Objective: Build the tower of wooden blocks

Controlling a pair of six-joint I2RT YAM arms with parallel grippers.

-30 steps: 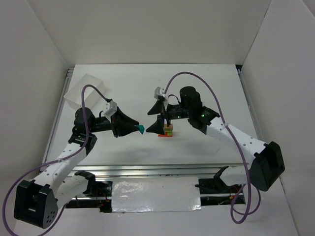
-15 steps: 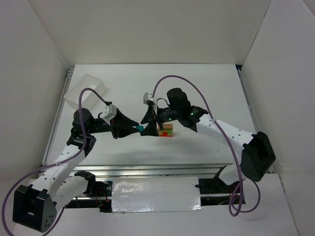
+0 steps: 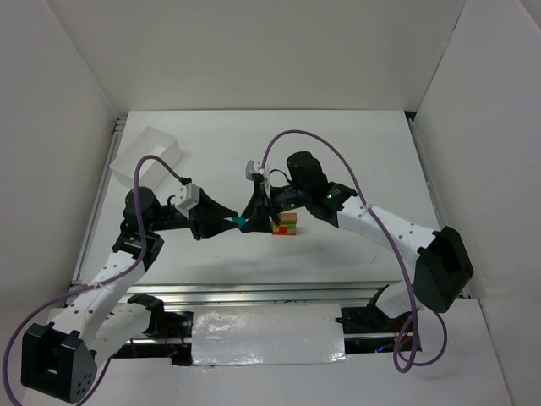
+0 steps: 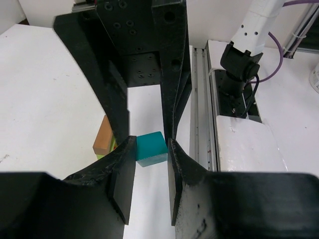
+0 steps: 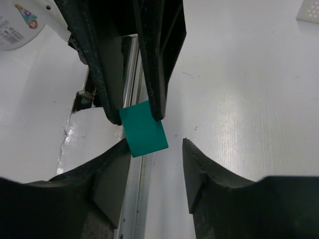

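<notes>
Teal block (image 4: 150,147) — clamped by left gripper (image 4: 151,145).

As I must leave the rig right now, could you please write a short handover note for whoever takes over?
Left gripper: shut on the small teal wooden block.
Right gripper: open, its fingers either side of that block, not yet gripping.
Short stack of painted wooden blocks, tan on top: stands close beside the right gripper.
Done: lower layers stacked.
Left: probably pass the teal block to the right gripper, then set it on top.
</notes>
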